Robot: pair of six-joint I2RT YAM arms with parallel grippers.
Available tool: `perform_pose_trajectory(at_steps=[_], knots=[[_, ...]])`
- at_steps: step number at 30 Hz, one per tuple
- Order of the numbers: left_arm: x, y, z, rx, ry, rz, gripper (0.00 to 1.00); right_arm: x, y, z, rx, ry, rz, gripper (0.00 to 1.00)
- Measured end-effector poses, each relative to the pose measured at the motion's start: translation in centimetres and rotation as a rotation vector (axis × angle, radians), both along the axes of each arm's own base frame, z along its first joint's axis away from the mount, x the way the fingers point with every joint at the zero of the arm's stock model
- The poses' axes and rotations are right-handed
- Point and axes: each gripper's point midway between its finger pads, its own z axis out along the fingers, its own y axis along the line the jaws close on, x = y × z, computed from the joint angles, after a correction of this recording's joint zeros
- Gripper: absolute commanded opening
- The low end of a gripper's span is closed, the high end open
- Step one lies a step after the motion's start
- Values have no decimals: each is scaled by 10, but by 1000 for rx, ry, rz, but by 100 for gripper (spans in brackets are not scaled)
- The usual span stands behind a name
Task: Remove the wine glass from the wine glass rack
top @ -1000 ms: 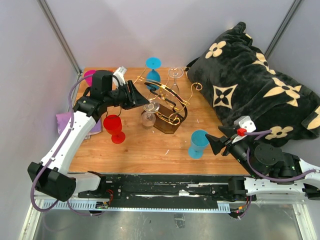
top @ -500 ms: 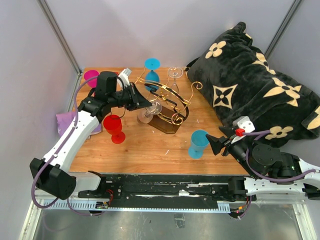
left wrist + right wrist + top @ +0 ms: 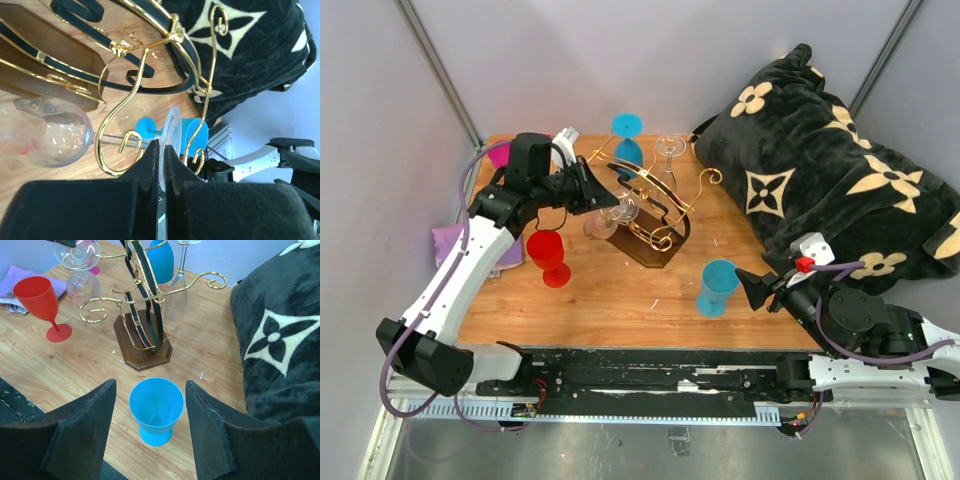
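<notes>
Pinches the clear wine glass (image 3: 50,137) by its thin round foot in the left gripper (image 3: 161,150), bowl tipped sideways, stem between gold scrolls of the wine glass rack (image 3: 658,242) mid-table. Holds the right gripper (image 3: 743,290) wide beside the blue cup (image 3: 717,287).

A red goblet (image 3: 548,255) is being borne upright by the wooden table (image 3: 620,290) on its left part, and a blue goblet (image 3: 717,287) is being borne upright nearer, towards the right. A pink cup (image 3: 500,153) is being partly hidden at the far left corner. A purple cloth (image 3: 448,243) is being left lying at the left edge. The far right is being covered by a black plush blanket (image 3: 820,170) patterned with cream flowers.
</notes>
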Motion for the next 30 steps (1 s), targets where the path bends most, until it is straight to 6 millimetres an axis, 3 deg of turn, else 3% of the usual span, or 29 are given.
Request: perform_pose_trajectory(at_steps=[5, 9, 15, 23, 30], knots=[[0, 10, -9, 19, 19, 19, 0, 0, -1, 0, 3, 0, -1, 59], [-3, 30, -14, 29, 40, 61, 0, 0, -1, 0, 6, 2, -2, 59], [2, 57, -1, 18, -14, 139, 1, 0, 0, 0, 11, 6, -2, 59], [15, 48, 8, -53, -64, 115, 0, 0, 2, -1, 6, 9, -2, 59], [22, 29, -9, -148, -21, 62, 1, 0, 10, -3, -27, 17, -3, 67]])
